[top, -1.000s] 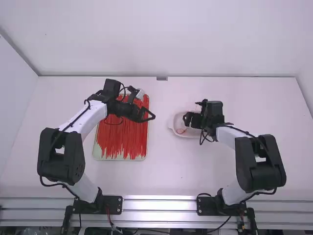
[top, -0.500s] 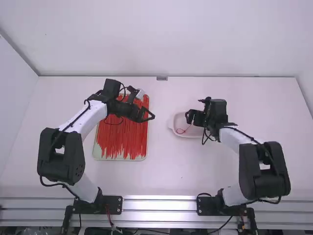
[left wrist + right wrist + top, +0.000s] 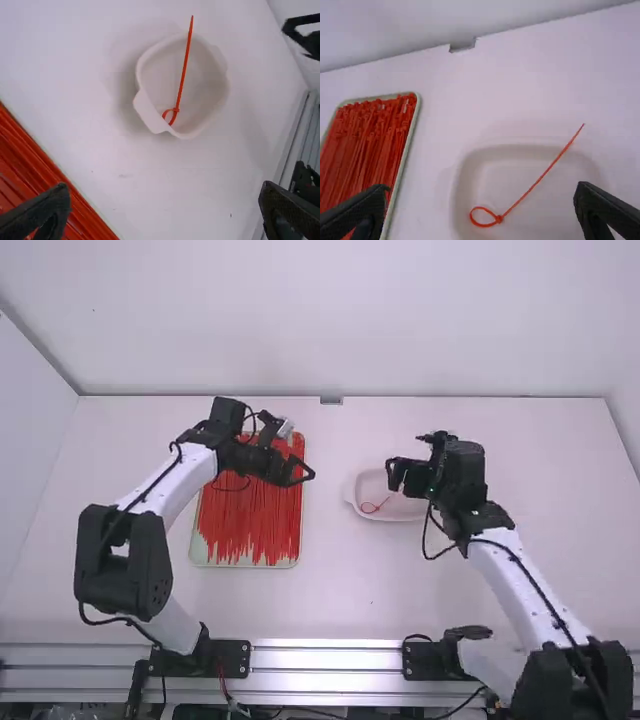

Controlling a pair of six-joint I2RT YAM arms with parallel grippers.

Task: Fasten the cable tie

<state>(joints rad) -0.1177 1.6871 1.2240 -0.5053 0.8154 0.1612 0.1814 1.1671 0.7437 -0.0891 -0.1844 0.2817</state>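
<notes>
Bowl point(image 3: 378, 502) on the table point(image 3: 330, 570), holding one red tie point(image 3: 372, 506) closed into a small loop, its straight tail crossing the bowl's rim. Right gripper point(image 3: 397, 472), fingers spread apart and holding nothing, is at the bowl's right side. Left gripper point(image 3: 298, 474), likewise spread and holding nothing, is left of the bowl, over a tray point(image 3: 247, 560) of loose red ties.

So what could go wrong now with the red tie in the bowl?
The cable tie's tail pokes past the bowl's rim, and the open right gripper hangs close, so it might snag the tail and flick the tie out. The open left gripper hangs at the edge of the tray packed with loose ties; it may grab several at once.
</notes>
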